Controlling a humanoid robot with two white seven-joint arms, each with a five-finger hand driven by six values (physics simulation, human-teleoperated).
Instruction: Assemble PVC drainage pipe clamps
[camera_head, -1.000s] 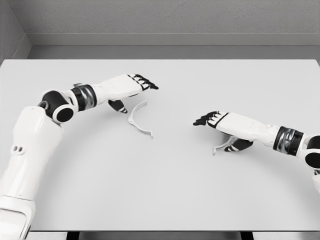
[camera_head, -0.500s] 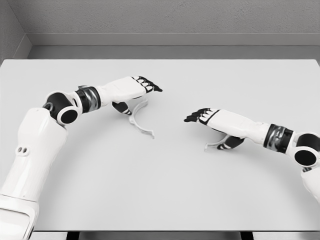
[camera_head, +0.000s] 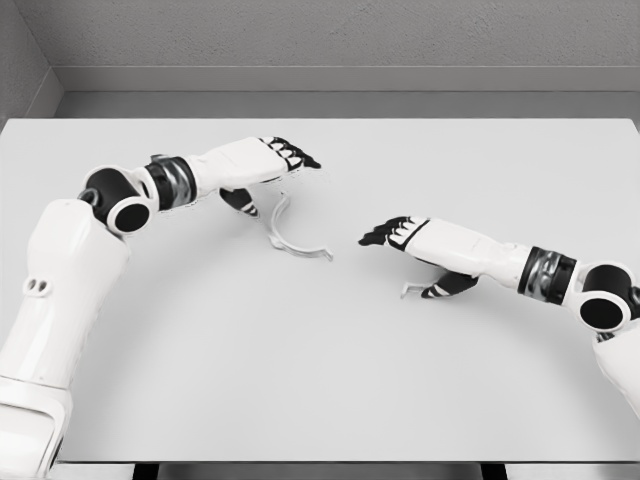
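**Two clamp halves, two hands, not mated yet**

While our left hand (camera_head: 270, 160) is open beside the curved clamp half (camera_head: 290, 237) lying on the table (camera_head: 330, 380), our right hand (camera_head: 415, 245) looks closed over the second clamp piece (camera_head: 408, 291), mostly hidden underneath. They're well apart, so we'd line the ends up slowly before closing in.

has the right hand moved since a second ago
Yes. The right hand has shifted left toward the table's middle, nearer the clamp half lying by the left hand.
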